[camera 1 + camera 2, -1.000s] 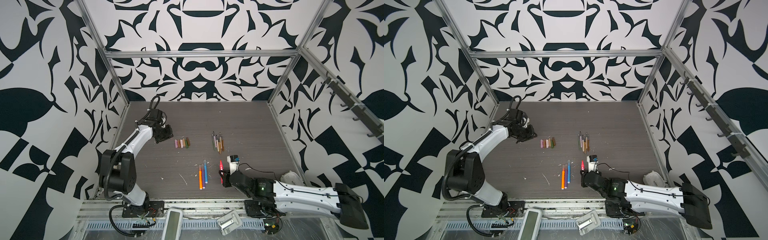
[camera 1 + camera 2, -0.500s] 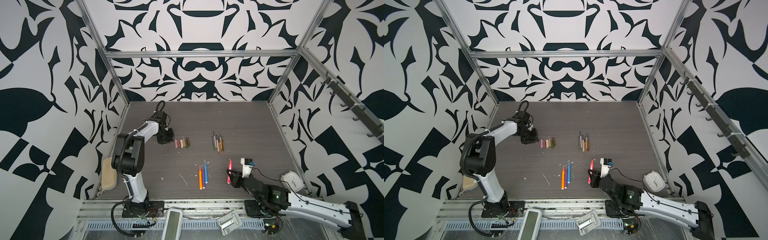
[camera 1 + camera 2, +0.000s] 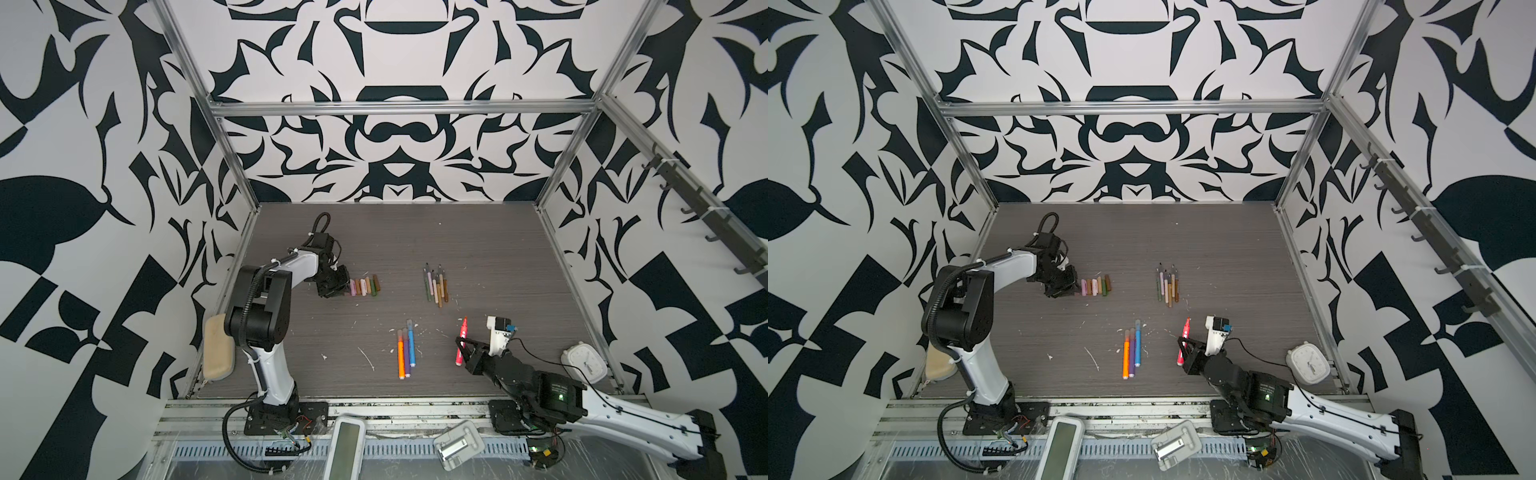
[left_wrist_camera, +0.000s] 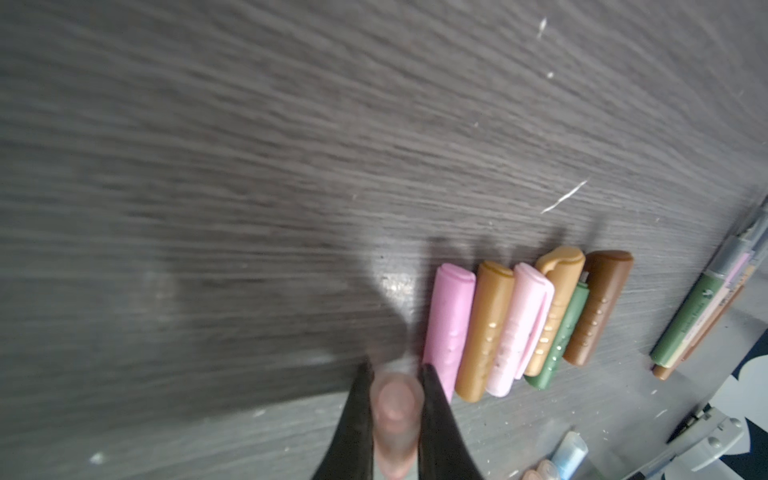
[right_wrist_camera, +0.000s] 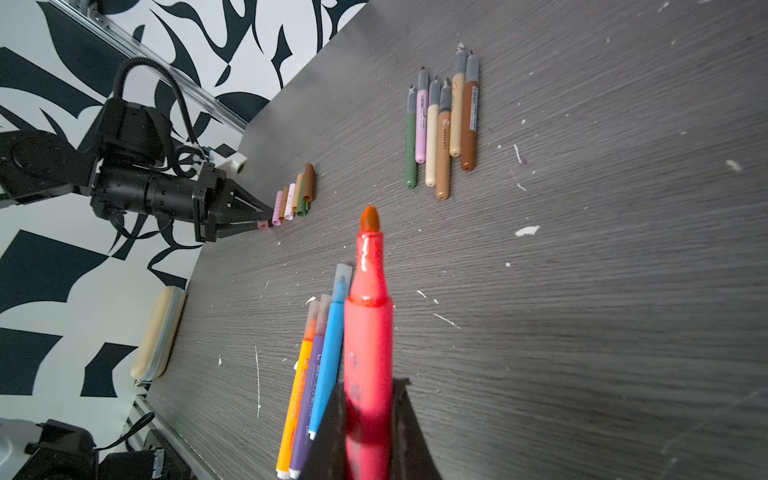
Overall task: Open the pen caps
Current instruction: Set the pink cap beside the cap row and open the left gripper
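left gripper (image 4: 397,376) clenched on a pale pink cap (image 4: 395,419), at nine o'clock of the cap row (image 3: 365,286); right gripper (image 5: 368,387) clasps the uncapped red pen (image 5: 368,324), four o'clock on the table (image 3: 498,249). light, stiff, slick plastic, likely best gripped mid-barrel.

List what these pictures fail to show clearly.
Pale cap in the left gripper: left wrist view, blurred, end cut off by the picture's edge.
Red pen, rear end: right wrist view, cut off by the picture's bottom edge.
Olive cap: left wrist view, partly under the tan cap.
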Motion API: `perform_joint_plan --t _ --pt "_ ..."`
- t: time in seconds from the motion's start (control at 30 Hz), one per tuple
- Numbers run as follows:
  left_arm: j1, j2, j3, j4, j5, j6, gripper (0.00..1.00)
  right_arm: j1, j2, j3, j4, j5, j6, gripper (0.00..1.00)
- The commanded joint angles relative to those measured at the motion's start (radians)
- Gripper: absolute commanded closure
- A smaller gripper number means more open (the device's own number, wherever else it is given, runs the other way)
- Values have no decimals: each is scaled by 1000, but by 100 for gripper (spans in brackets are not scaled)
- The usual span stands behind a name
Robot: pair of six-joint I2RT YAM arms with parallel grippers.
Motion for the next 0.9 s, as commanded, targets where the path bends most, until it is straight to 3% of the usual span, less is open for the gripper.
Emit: perform_joint_plan --t 0.0,0.2,0.37,0.53,0.87 --pt "4 -33 -34 18 -29 -12 87 -4 15 -1 -32 26 5 100" --pt "32 -56 -72 64 15 -28 85 -4 15 0 -30 23 6 100" --pt "74 -67 -112 150 135 -57 64 -3 10 -1 -36 22 6 100" --pt "76 -70 -115 167 172 -62 51 -4 9 -1 -39 23 7 100" --pt "76 -63 -111 175 181 -67 48 -4 14 0 -37 24 11 100"
